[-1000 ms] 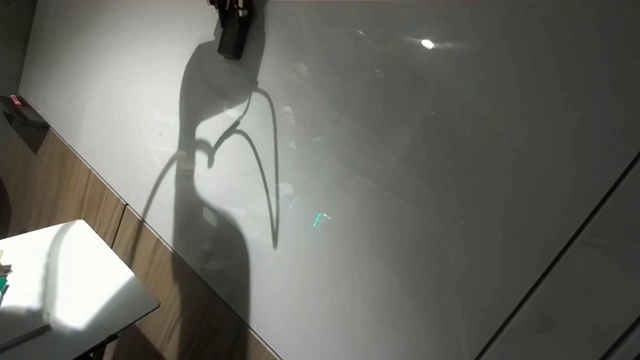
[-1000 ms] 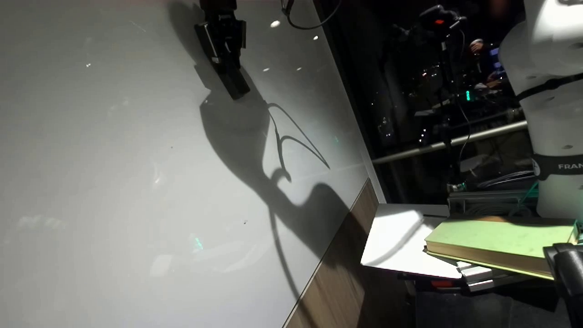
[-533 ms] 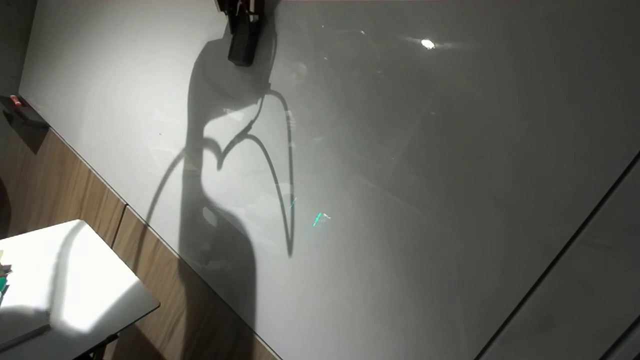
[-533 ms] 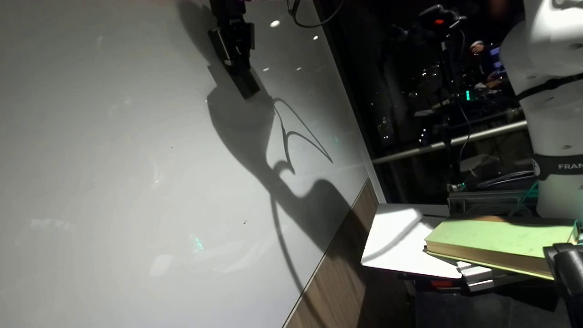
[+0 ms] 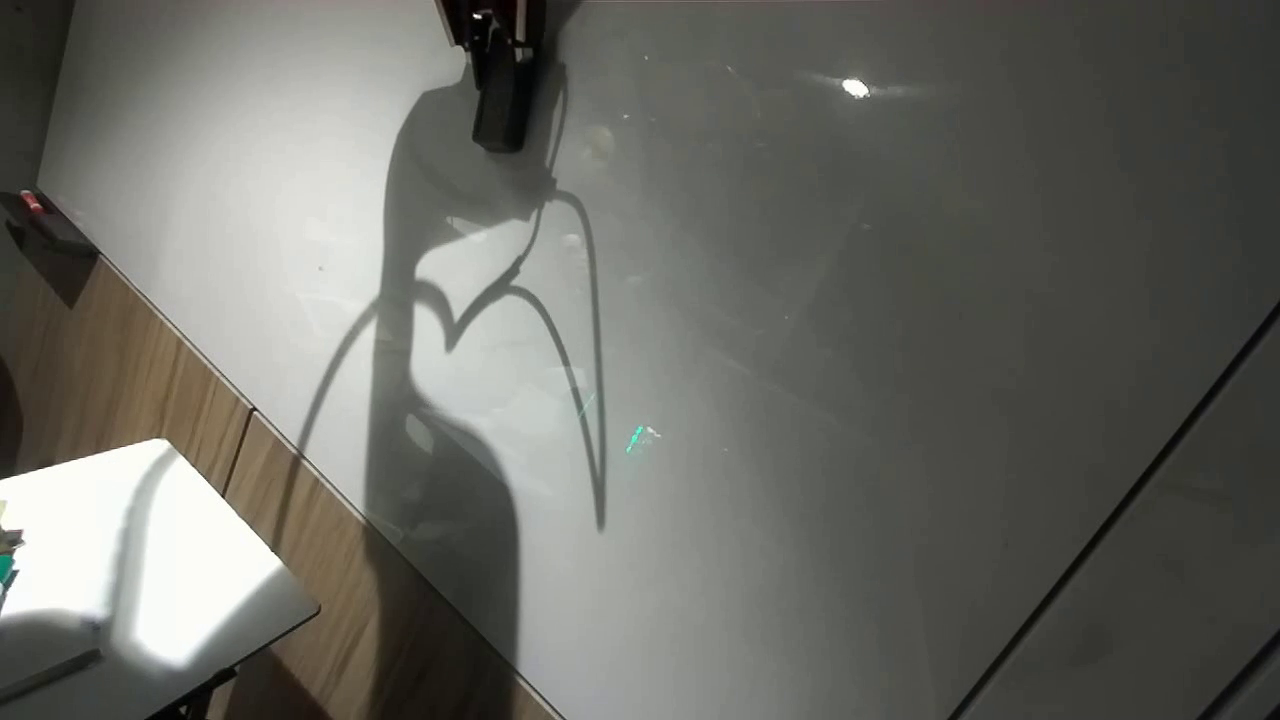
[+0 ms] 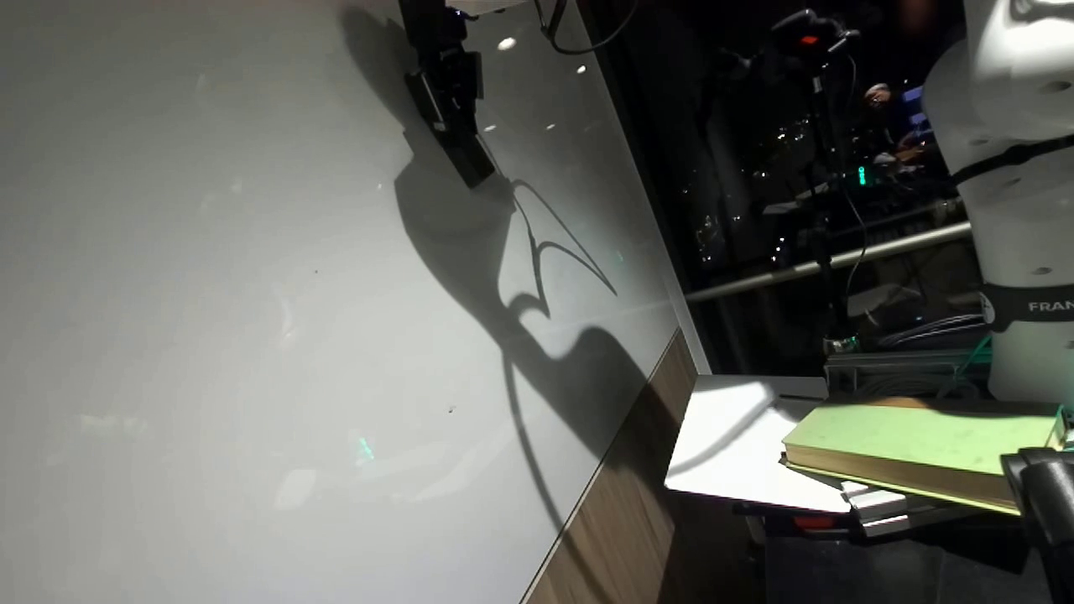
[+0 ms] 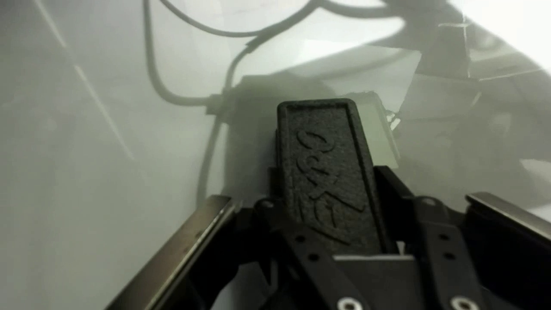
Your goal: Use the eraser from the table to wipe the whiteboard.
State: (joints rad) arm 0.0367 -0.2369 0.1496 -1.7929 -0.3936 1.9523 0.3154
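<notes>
Okay, wiping step, I'd judge.
My gripper is clamped on the eraser at the board; contact unclear, so next I'd press flat, then sweep.

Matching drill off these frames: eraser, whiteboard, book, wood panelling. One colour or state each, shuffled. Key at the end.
Things:
1. eraser
2. whiteboard
3. book
4. wood panelling

Colours and states:
A. light green on top
B. brown, with a visible grain
C. held between the jaws
D. glossy, pale grey-white

Pairs: 1-C, 2-D, 3-A, 4-B
</notes>
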